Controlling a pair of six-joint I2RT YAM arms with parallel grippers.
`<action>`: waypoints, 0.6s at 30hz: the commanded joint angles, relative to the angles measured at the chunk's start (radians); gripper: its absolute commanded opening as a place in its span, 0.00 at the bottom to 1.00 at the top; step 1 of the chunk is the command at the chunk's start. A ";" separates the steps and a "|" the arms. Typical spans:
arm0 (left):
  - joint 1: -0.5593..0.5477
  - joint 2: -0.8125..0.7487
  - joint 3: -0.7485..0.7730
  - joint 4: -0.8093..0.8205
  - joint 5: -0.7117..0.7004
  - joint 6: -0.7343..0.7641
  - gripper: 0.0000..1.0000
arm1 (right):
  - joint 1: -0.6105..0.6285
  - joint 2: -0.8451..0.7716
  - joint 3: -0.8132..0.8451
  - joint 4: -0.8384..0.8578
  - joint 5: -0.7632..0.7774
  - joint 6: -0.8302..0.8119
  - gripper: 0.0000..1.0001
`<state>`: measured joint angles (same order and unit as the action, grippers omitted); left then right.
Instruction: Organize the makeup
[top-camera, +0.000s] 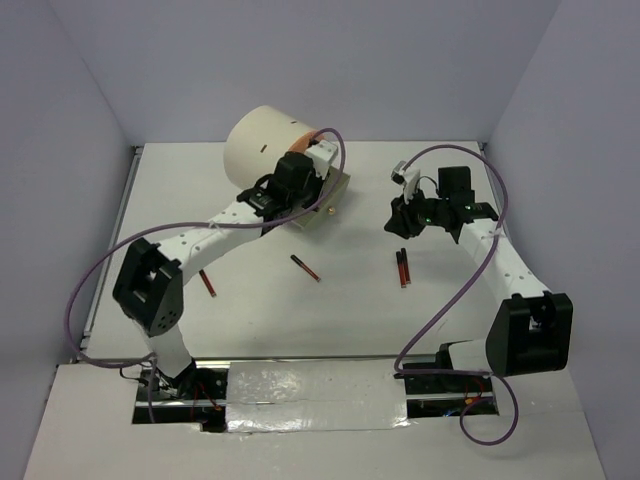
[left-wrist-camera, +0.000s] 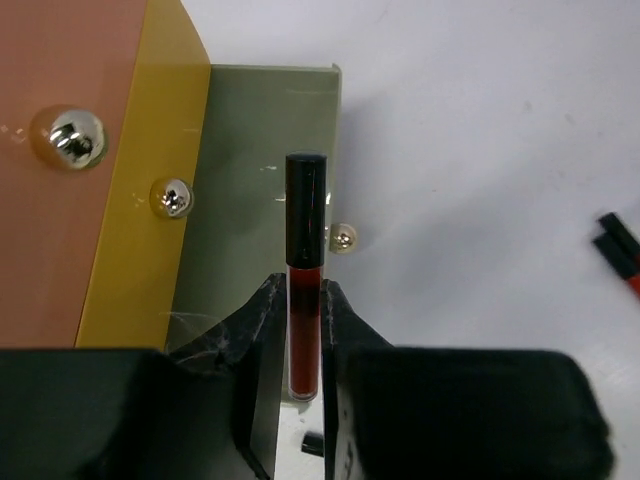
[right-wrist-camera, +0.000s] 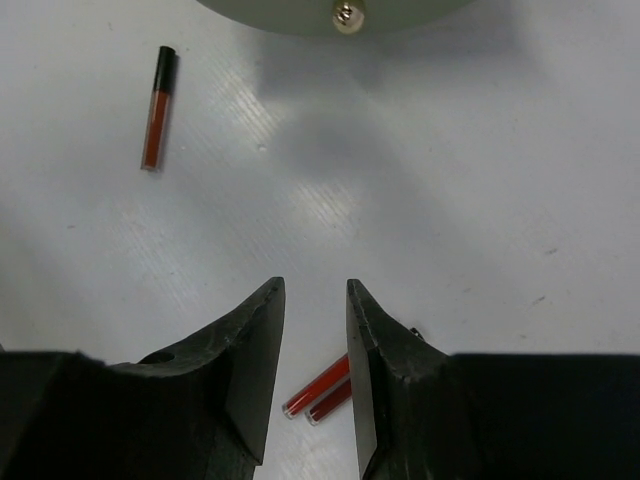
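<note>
My left gripper (left-wrist-camera: 303, 290) is shut on a red makeup tube with a black cap (left-wrist-camera: 305, 215), held over the open olive drawer (left-wrist-camera: 250, 150) of the cream chest (top-camera: 262, 145). In the top view this gripper (top-camera: 305, 200) sits at the drawer front. My right gripper (right-wrist-camera: 313, 287) stands open with nothing between its fingers. It hovers above a pair of red tubes (right-wrist-camera: 322, 385) lying side by side on the table (top-camera: 402, 268). A single red tube (right-wrist-camera: 157, 108) lies further left (top-camera: 305, 267). Another tube (top-camera: 207, 282) rests near the left arm.
Above the olive drawer sit a yellow drawer (left-wrist-camera: 150, 200) and a salmon drawer (left-wrist-camera: 60, 200), each with a metal knob. The olive drawer's knob (right-wrist-camera: 346, 12) shows at the top of the right wrist view. Grey walls enclose the white table (top-camera: 250, 320).
</note>
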<state>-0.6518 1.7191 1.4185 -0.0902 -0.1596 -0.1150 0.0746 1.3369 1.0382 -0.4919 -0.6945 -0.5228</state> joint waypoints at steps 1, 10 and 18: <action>-0.003 0.088 0.108 -0.074 -0.057 0.084 0.27 | -0.010 -0.041 -0.015 0.023 0.078 0.020 0.39; 0.000 0.243 0.263 -0.155 -0.113 0.104 0.55 | -0.013 -0.051 -0.052 0.016 0.145 0.029 0.46; 0.003 0.222 0.275 -0.152 -0.133 0.092 0.48 | -0.015 -0.022 -0.055 -0.030 0.199 0.029 0.47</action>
<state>-0.6514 1.9785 1.6627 -0.2619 -0.2741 -0.0284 0.0673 1.3235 0.9886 -0.5011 -0.5266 -0.5018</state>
